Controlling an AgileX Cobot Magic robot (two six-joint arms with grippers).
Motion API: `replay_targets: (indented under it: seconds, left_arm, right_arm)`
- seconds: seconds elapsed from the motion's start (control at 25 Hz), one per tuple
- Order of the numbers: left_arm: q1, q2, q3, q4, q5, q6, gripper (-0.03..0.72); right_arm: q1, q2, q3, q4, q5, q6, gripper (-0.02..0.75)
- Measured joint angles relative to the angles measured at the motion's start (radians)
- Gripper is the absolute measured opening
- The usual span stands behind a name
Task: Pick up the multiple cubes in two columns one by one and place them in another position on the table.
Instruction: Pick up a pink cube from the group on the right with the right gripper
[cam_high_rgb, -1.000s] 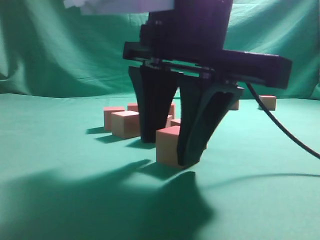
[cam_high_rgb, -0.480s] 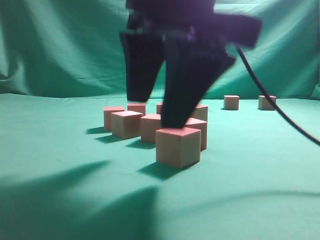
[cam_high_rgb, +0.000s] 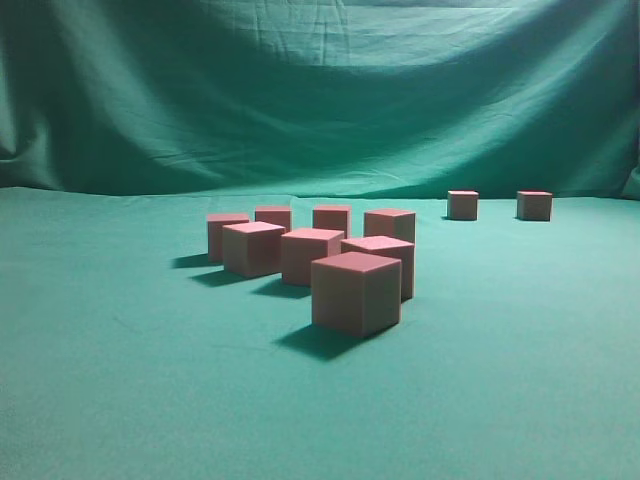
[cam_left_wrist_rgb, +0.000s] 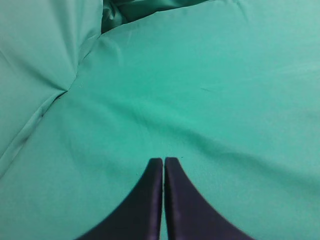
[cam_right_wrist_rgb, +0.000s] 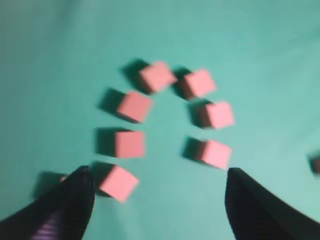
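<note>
Cubes (cam_high_rgb: 356, 292), plain, sharp-edged and unlabelled, sit clustered mid-surface (cam_high_rgb: 120, 400) on wrinkled teal cloth with two more far back right, while your right pincer (cam_right_wrist_rgb: 157, 200) hangs wide apart and empty above them and your left pincer (cam_left_wrist_rgb: 163, 165) stays pressed together.

The cubes (cam_high_rgb: 356, 293) are pinkish-red on top, with duller, browner shaded sides; from above, in the right wrist view, they read as plain salmon pink (cam_right_wrist_rgb: 130, 144), unpatterned. The table (cam_high_rgb: 120, 380) is covered in plain teal-green cloth, and the draped backdrop (cam_high_rgb: 300, 90) is a darker, shadowed green. The left gripper (cam_left_wrist_rgb: 163, 165) is black, as are the fingers (cam_right_wrist_rgb: 70, 200) of the right gripper (cam_right_wrist_rgb: 157, 200).
</note>
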Motion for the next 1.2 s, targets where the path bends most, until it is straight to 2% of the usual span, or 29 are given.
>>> replay_targets:
  seconds: [0.12, 0.28, 0.52, 0.64, 0.92, 1.2]
  left_arm:
    - [0.000, 0.000, 0.000, 0.000, 0.000, 0.000, 0.000]
    - [0.000, 0.000, 0.000, 0.000, 0.000, 0.000, 0.000]
    - [0.000, 0.000, 0.000, 0.000, 0.000, 0.000, 0.000]
    - [0.000, 0.000, 0.000, 0.000, 0.000, 0.000, 0.000]
    - [0.000, 0.000, 0.000, 0.000, 0.000, 0.000, 0.000]
    - [0.000, 0.000, 0.000, 0.000, 0.000, 0.000, 0.000]
  right_arm:
    - [-0.069, -0.007, 0.000, -0.137, 0.015, 0.297, 0.483]
    - [-0.217, 0.006, -0.014, -0.170, 0.034, 0.508, 0.483]
    - [-0.470, 0.159, -0.218, 0.038, 0.086, 0.537, 0.483]
    - [-0.543, 0.278, -0.355, 0.135, 0.095, 0.471, 0.483]
    - [-0.564, 0.586, -0.614, 0.163, 0.019, 0.428, 0.483]
    - [-0.575, 0.758, -0.663, 0.159, -0.125, 0.475, 0.483]
